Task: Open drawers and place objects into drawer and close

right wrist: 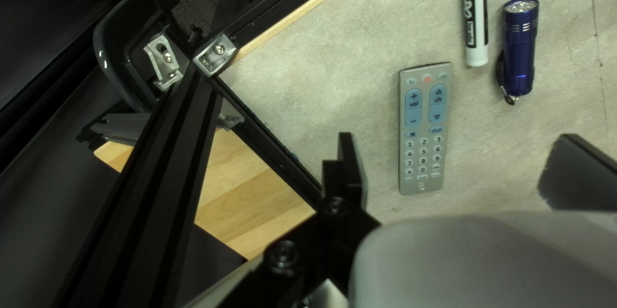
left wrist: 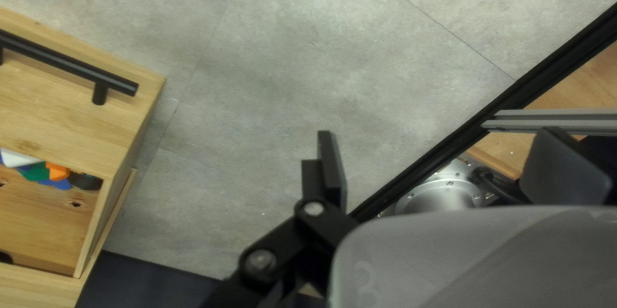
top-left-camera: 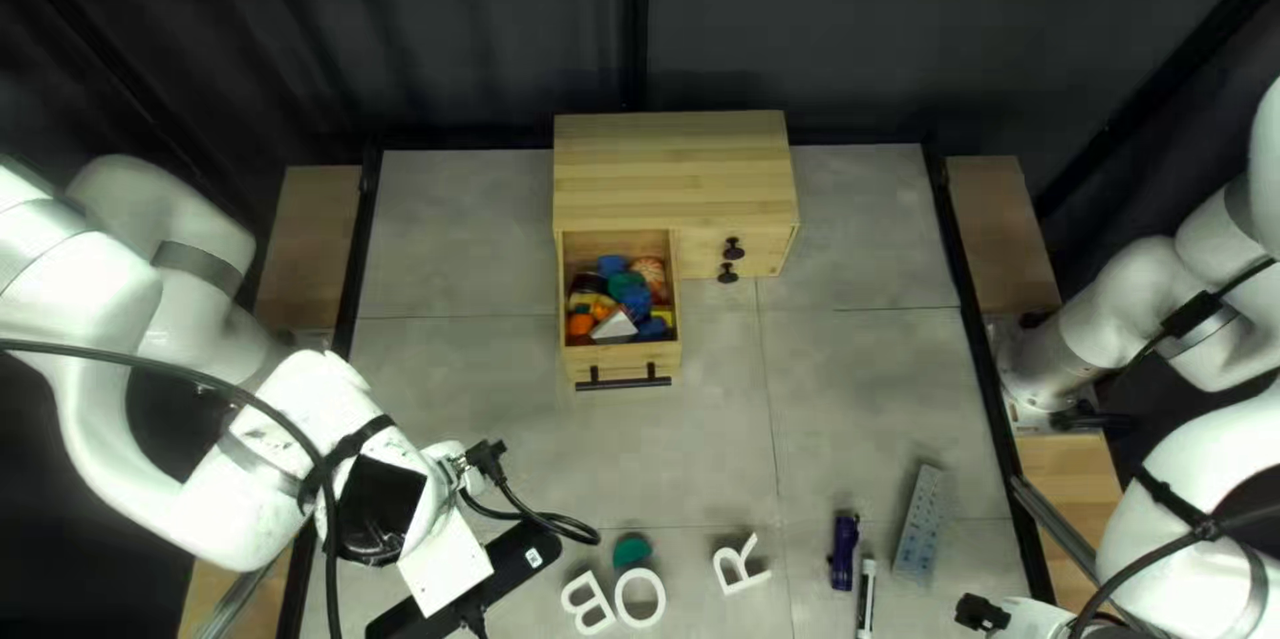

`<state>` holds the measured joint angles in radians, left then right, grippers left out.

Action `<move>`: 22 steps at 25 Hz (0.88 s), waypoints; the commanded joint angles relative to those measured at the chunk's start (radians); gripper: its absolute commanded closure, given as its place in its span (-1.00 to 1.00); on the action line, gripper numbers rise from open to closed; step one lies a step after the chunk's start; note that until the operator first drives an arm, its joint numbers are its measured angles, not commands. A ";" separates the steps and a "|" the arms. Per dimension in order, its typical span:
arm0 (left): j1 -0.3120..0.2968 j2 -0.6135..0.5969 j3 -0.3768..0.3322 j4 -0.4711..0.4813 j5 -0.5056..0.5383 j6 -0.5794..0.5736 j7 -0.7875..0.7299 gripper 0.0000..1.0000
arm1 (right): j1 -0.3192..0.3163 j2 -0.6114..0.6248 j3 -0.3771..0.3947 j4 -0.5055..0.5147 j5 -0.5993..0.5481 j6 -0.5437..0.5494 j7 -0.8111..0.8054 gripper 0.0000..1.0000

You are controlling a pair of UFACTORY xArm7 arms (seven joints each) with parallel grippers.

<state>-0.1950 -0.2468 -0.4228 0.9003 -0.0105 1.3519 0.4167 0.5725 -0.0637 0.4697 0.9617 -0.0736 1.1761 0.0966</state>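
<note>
- Your left pincer (top-left-camera: 378, 506) is by the desk's left edge, toward the near left corner, with its two fingers spread apart (its own wrist view shows the gap well).
- Your right pincer (right wrist: 459, 144) stands open too; the remote (top-left-camera: 920, 526) shows in the space between its fingers, ungripped (you see its buttons facing up).
- You have that remote lying near the desk's near right corner, with the white marker (top-left-camera: 867, 599) and the purple-blue flashlight (top-left-camera: 843, 552) beside it, on the side toward the left edge.
- Your wooden cabinet (top-left-camera: 674, 166) sits at the middle of the desk's far edge (black knobs (top-left-camera: 728, 274) on its closed right part).
- Its left drawer (top-left-camera: 580, 363) is pulled out toward you, black bar handle (top-left-camera: 623, 384) facing the near edge.
- Inside it you can see a jumble of colored objects (top-left-camera: 638, 302) (a white-faced triangular piece (top-left-camera: 614, 327) among them).
- Near the middle of the desk's near edge you find white letters B (top-left-camera: 578, 608), O (top-left-camera: 623, 598) and R (top-left-camera: 727, 572), with a green piece (top-left-camera: 632, 550) just beside the O.
</note>
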 commanded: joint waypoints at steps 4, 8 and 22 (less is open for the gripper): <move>-0.017 0.081 -0.037 -0.003 0.049 -0.056 -0.003 -1.00 | 0.000 0.000 0.000 0.000 0.000 0.000 0.000 -1.00; 0.001 0.147 -0.026 0.025 0.156 -0.104 0.058 -1.00 | 0.000 0.000 0.000 0.000 0.000 0.000 0.000 -1.00; 0.081 0.215 0.051 0.048 0.308 -0.228 0.312 -1.00 | 0.000 0.000 0.000 0.000 0.000 0.000 0.000 -1.00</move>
<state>-0.1345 -0.0149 -0.3926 0.9663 0.3222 1.1505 0.6832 0.5725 -0.0637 0.4697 0.9617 -0.0736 1.1761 0.0966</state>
